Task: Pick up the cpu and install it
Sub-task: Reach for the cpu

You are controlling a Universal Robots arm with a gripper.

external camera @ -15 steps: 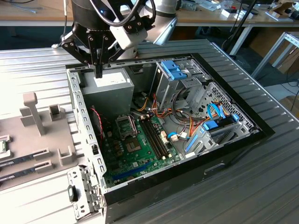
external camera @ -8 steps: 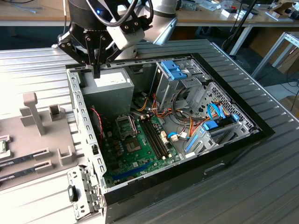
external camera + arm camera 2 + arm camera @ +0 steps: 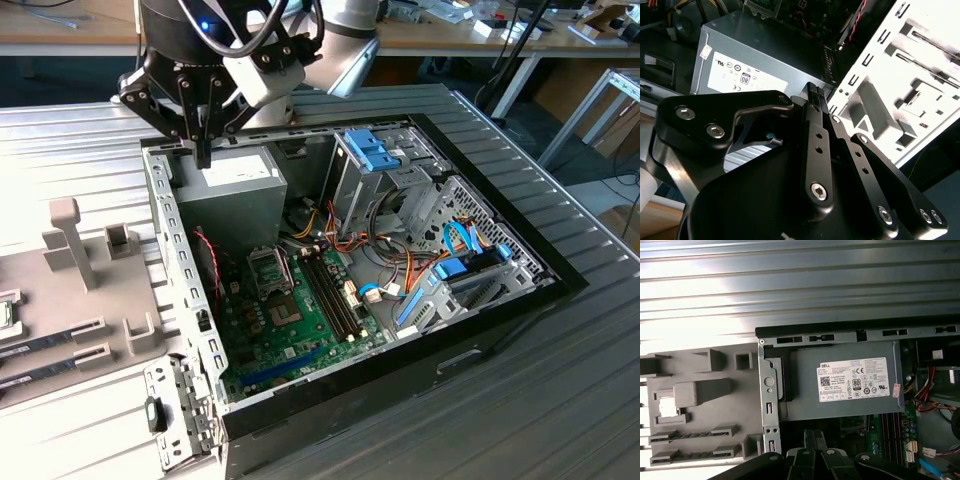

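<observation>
Black gripper [image 3: 204, 150], clenched on nothing, is hovering above the case [image 3: 185, 260] corner; the cpu [image 3: 667, 407] is lying in the grey fixture [image 3: 100, 290], so pick-up seems pending.

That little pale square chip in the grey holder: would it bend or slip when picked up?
The cpu looks flat and thin, so it is probably stiff and light. Its bright, smooth-looking top may be slippery. It sits in a recess of the grey holder, so there is likely little edge to grab.
</observation>
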